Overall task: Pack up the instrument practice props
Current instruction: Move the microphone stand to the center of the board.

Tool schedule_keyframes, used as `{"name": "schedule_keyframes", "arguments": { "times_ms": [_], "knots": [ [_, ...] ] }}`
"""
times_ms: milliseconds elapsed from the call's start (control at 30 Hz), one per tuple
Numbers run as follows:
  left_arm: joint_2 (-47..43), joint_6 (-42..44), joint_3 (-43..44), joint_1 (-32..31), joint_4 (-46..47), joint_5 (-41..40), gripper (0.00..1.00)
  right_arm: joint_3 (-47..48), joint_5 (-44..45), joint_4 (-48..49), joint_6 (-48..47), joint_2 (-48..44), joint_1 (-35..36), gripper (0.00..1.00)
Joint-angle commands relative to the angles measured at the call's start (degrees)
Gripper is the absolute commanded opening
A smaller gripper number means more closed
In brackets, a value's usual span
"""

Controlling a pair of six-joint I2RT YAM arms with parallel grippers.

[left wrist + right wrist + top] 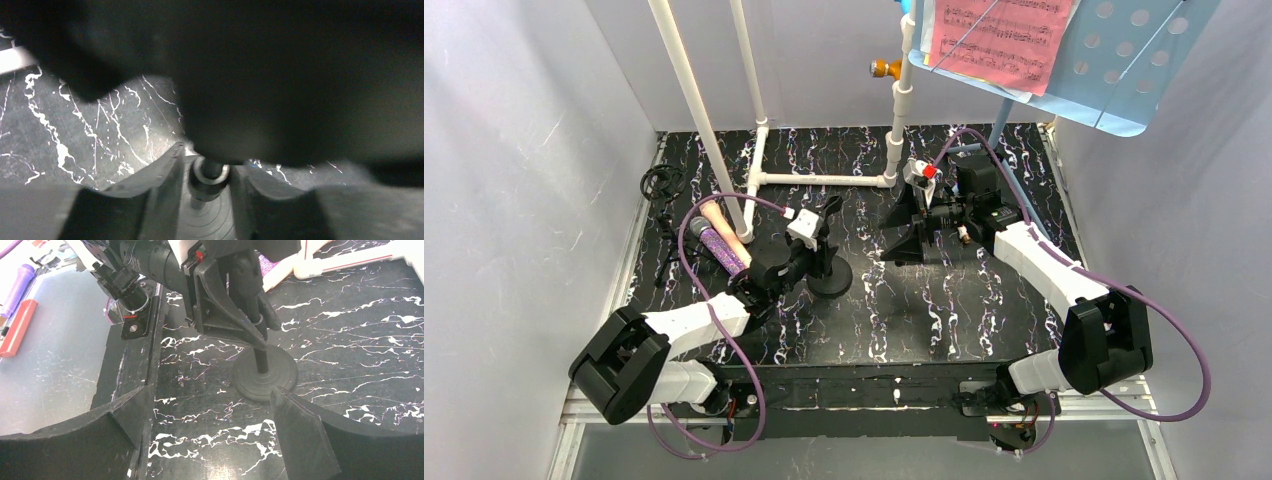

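The left end effector (209,161) straddles the upright post of the round-base mic mount (265,374). Its fingers (150,200) sit close against either side of the post; I cannot tell whether they actually press it. The mount stands on its base on the black marbled bench (904,320), left of centre. The right end effector (210,395) hovers high over the bench with its fingers spread wide and nothing between them. The glittery purple microphone (722,250) and pink microphone (720,219) lie side by side at the left. The light-blue music rack (1124,60), carrying a pink sheet-music page (999,40), stands at the back right.
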Motion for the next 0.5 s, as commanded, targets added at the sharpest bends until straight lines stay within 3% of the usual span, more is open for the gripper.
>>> {"name": "schedule_keyframes", "arguments": {
  "times_ms": [0, 233, 467],
  "knots": [
    [0.3, 1.1, 1.8, 0.1, 1.6, -0.9, 0.27, 0.9, -1.3, 0.1, -1.2, -1.1, -0.5, 0.98],
    [0.1, 1.3, 2.0, 0.2, 1.6, -1.0, 0.01, 1.0, -1.3, -0.1, -1.3, -1.1, -0.5, 0.98],
    [-1.0, 3.2, 3.4, 0.2, 1.5, -4.5, 0.00, 1.0, -1.4, -0.6, -1.7, -1.0, -0.6, 0.98]
  ]
}}
